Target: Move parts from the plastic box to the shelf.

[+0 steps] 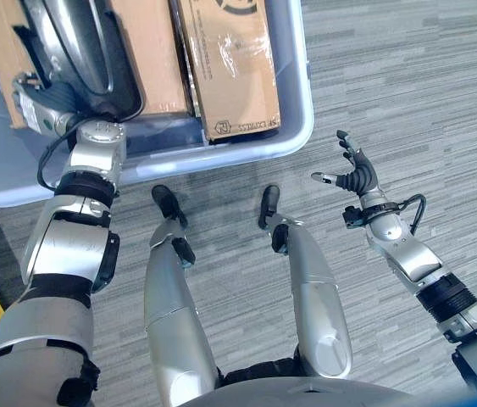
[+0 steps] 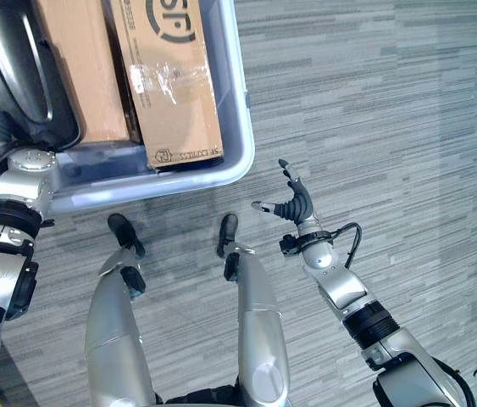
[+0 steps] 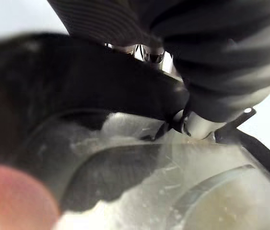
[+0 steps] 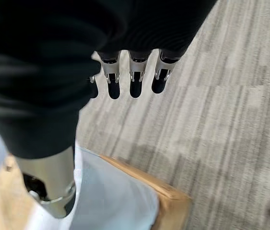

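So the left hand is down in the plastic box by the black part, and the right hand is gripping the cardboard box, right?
Not quite. The left hand is down in the plastic box by the black part, but the right hand holds nothing: the left eye view shows it over the carpet, fingers spread, well clear of the cardboard box.

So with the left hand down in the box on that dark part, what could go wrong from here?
1. The left hand reaches the black curved part alone, with its grip hidden, so a lift could slip or tilt.
2. The part lies against the cardboard boxes in the plastic box, so it may snag or drag them.
3. The right hand hangs open over the floor, too far away to help.
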`<state>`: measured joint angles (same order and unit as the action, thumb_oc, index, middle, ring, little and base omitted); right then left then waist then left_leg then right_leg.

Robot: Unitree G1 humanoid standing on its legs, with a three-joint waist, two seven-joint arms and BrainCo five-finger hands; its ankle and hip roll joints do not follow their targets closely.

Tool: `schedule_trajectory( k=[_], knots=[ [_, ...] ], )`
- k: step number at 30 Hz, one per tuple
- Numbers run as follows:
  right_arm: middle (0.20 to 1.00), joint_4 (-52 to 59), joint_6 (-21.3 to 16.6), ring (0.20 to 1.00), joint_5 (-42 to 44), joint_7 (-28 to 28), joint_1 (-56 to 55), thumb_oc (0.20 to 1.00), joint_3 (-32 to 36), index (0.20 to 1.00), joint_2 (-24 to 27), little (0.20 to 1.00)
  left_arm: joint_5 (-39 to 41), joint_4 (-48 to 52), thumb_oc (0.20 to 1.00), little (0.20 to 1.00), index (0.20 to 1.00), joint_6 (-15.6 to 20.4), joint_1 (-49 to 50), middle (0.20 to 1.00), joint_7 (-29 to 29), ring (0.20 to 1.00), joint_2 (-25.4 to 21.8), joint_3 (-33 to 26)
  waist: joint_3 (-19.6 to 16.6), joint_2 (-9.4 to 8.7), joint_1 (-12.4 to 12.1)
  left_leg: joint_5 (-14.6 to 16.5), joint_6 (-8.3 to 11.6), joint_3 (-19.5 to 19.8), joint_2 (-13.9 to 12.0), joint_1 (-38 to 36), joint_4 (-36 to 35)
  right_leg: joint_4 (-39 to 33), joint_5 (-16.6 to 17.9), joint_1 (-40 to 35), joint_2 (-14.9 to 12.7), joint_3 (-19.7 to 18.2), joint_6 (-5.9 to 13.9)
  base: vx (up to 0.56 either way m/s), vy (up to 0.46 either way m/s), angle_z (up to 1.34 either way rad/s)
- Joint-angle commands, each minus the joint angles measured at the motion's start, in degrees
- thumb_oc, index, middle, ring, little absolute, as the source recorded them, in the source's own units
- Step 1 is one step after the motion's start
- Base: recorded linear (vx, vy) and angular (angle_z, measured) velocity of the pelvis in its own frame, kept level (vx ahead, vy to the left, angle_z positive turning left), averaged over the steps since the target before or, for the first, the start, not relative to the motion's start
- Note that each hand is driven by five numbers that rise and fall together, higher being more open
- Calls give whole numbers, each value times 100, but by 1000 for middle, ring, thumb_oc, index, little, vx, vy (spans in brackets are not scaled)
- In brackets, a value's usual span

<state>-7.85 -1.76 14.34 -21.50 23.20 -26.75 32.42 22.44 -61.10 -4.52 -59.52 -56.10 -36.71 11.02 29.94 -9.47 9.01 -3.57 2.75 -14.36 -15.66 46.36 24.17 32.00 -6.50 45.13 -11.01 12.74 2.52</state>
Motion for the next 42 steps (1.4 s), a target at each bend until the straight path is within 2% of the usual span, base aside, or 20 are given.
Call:
schedule_trajectory(
  k=[1,6,9,13,15,19,22,25,27,31,36,38,40,41,42],
  knots=[
    [1000,502,-363,1000,-112,118,-377,1000,193,1000,114,1000,354,-402,200,200,200,286,622,200,65,200,294,-451,-15,-35,-96,483,350,113,198,-572,45,-572,394,-406,63,-241,440,-45,-5,-5],
    [1000,688,-485,1000,15,345,-646,1000,336,1000,180,1000,-63,-26,200,200,200,610,978,200,-59,200,206,-615,-15,99,-173,356,407,115,235,-1389,-371,-880,363,-1167,2,-237,454,-35,12,-6],
    [1000,828,-452,1000,-147,564,-798,1000,454,1000,284,1000,-246,265,200,200,200,757,1216,200,-107,200,36,-793,-15,298,-176,287,448,26,243,-2042,-603,-1009,294,-1719,-128,-242,431,-3,127,-12],
    [1000,1025,-482,1000,-346,905,-1127,1000,677,1000,399,1000,-525,904,200,200,200,719,1581,200,-174,200,-178,-964,-15,583,-159,280,435,-65,220,-2781,-805,-1133,200,-2394,-267,-224,435,23,88,-10],
    [1000,1079,-508,1000,-343,1005,-1243,1000,751,1000,446,1000,-730,1100,200,200,200,681,1697,200,-214,200,-258,-1008,-21,669,-138,282,422,-107,214,-3019,-868,-1176,172,-2620,-287,-225,434,51,33,5],
    [1000,1022,-700,1000,-419,1267,-1557,1000,767,1000,501,1000,-973,1307,200,200,200,644,1964,200,-140,200,-476,-1038,-430,879,-48,270,429,-200,216,-3474,-1090,-1418,125,-3069,-330,-232,407,127,35,-3],
    [1000,974,-687,1000,-375,1457,-1843,1000,761,1000,397,1000,-1421,1538,200,200,200,660,2156,200,-207,200,-588,-1051,-805,1045,-10,233,442,-261,215,-3842,-1335,-1663,124,-3465,-368,-164,422,186,-43,-2],
    [1000,936,-705,1000,-87,1630,-2240,1000,789,1000,201,1000,-1658,1870,200,200,200,861,2455,200,190,200,-659,-957,-1290,1186,-75,152,466,-254,232,-4272,-1672,-1983,164,-4012,-369,-13,472,211,-186,0],
    [1000,917,-706,1000,-128,1722,-2348,1000,807,1000,85,1000,-1714,2062,200,200,200,942,2651,200,361,200,-574,-929,-1457,1242,-138,128,474,-214,219,-4388,-1740,-2013,137,-4187,-342,76,460,147,-168,8],
    [1000,1002,-659,1000,-143,1830,-2469,1000,818,1000,-38,1000,-1759,2431,200,200,200,1173,3085,200,704,200,-388,-907,-1667,1293,-290,111,468,-116,180,-4497,-1778,-2043,94,-4378,-254,218,399,61,-191,7],
    [1000,1061,-779,1000,-98,2026,-2448,1000,842,1000,-204,1000,-2131,3659,200,200,200,1313,4493,200,847,200,127,-947,-1678,1238,-655,99,479,258,162,-4500,-1599,-1919,-110,-4624,-78,409,248,-74,-285,7],
    [1000,1086,-785,1000,-49,2266,-2303,1000,780,1000,-241,1000,-2289,4419,200,200,200,1425,5497,200,1056,200,477,-1071,-1646,1200,-968,-476,608,514,-124,-4402,-1665,-1983,-165,-4828,132,590,102,-86,-323,19],
    [1000,1076,-786,1000,-44,2276,-2295,1000,761,1000,-250,1000,-2334,4547,200,200,200,1439,5679,200,1196,200,555,-1064,-1640,1182,-990,-655,661,302,-257,-4405,-1746,-1994,-173,-4905,141,770,95,-39,-114,11],
    [1000,1094,-779,1000,-18,2225,-2322,1000,769,1000,-246,1000,-2429,4587,200,200,200,1460,5720,200,1319,200,616,-1023,-1631,1167,-961,-828,716,8,-368,-4401,-1730,-2046,-138,-4985,146,939,96,-74,-134,38],
    [1000,1144,-728,1000,54,2093,-2375,1000,801,1000,-233,1000,-2536,4594,200,200,200,1510,5690,200,1451,200,670,-960,-1600,1125,-886,-875,764,-433,-464,-4423,-1544,-2091,-110,-5097,111,1177,107,-64,-152,74]
  ],
)
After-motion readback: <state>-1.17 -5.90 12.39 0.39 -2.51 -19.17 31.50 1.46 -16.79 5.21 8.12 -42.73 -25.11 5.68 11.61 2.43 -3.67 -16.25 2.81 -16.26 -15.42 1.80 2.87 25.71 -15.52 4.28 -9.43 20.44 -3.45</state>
